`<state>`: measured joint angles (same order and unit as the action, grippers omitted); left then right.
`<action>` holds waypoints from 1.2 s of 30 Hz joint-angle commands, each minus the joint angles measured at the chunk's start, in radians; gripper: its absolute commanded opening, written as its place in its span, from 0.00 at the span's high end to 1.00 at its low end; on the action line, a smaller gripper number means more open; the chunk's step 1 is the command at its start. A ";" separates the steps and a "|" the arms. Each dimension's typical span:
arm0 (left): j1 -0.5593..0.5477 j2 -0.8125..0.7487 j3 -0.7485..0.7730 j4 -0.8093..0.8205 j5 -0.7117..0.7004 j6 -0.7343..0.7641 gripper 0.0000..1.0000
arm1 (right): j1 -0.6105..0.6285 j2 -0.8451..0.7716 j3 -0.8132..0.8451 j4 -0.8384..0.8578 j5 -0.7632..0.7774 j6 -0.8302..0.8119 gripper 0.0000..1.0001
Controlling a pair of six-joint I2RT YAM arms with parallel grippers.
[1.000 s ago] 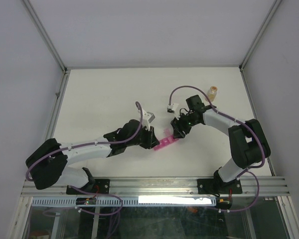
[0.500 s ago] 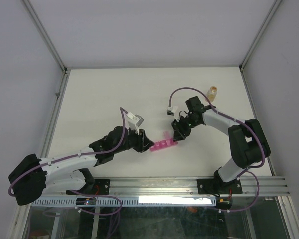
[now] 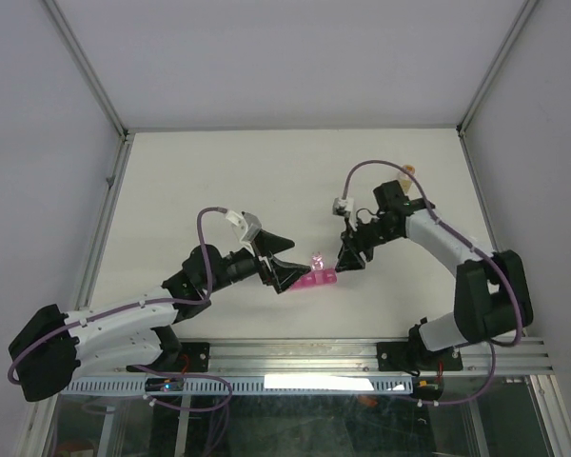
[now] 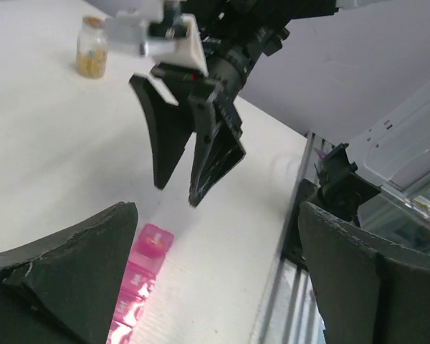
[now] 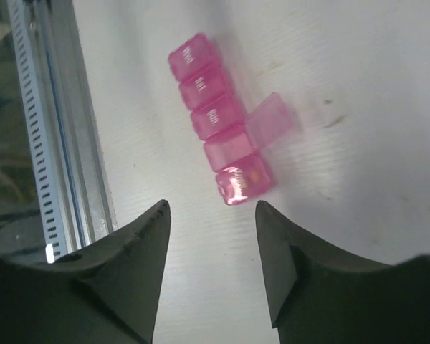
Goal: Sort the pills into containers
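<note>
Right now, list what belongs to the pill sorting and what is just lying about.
Belongs to the job:
- magenta pill strip, one lid flipped open
- amber bottle with yellowish contents, likely the pills
- left gripper and right gripper, both open near the strip

Just there:
- white table
- metal rail at the near edge
</note>
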<state>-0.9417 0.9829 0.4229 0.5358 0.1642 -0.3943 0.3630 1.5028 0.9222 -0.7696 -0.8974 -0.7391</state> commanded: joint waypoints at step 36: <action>0.007 0.241 -0.165 0.402 -0.061 0.226 0.01 | -0.518 0.355 0.469 0.593 0.447 0.404 0.26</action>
<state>-0.9409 1.2304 0.2417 0.8970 0.1291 -0.1963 -0.1734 1.8389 1.3342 -0.1516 -0.5217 -0.3256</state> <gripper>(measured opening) 0.990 0.782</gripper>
